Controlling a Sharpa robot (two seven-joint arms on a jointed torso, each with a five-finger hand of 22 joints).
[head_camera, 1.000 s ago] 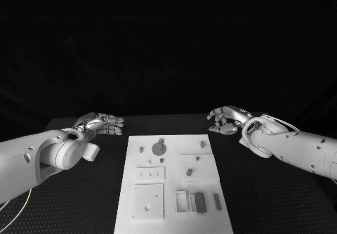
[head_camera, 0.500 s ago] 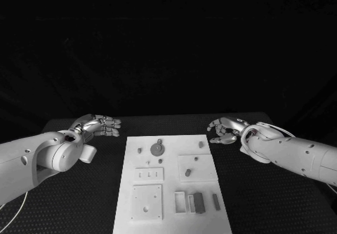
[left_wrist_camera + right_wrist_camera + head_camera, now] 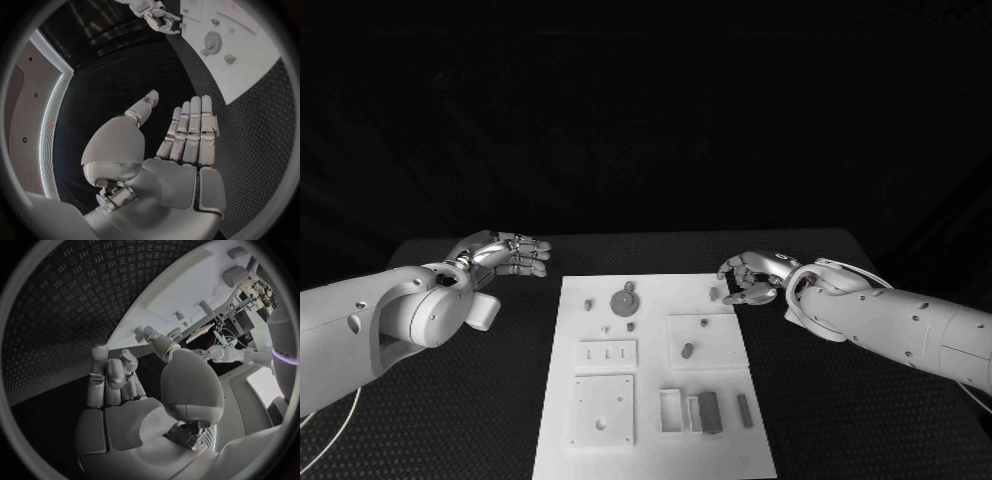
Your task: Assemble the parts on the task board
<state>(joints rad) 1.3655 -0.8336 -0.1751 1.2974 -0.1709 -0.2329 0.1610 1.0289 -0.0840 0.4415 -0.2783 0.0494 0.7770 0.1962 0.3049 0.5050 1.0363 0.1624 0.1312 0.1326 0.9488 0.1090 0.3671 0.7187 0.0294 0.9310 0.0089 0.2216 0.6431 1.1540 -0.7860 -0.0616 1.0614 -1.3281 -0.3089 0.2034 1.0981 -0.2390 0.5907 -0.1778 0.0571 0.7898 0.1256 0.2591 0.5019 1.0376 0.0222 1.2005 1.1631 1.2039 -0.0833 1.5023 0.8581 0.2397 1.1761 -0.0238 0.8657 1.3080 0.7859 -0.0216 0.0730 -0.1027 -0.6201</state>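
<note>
The white task board (image 3: 651,380) lies in the middle of the table, with small grey parts on it. A round disc (image 3: 627,300) and short pegs (image 3: 715,295) stand at its far end. A raised square plate (image 3: 705,343) carries an oval piece (image 3: 687,351). My right hand (image 3: 750,277) hovers at the board's far right corner beside a peg, its fingers loosely curled and holding nothing. My left hand (image 3: 511,254) hangs left of the board's far left corner, its fingers straight and the thumb apart (image 3: 181,145). The right wrist view shows my right hand (image 3: 122,385) empty above the board (image 3: 181,287).
Nearer on the board are a slotted plate (image 3: 607,357), a square plate with a hole (image 3: 604,412) and several small blocks (image 3: 708,414). Black patterned table (image 3: 862,420) surrounds the board on both sides. The left wrist view shows the board's far end (image 3: 250,55) with the disc (image 3: 212,40).
My right hand has come down and leftward, from off the board's far right to its far right corner by the peg. The left hand has barely moved.
</note>
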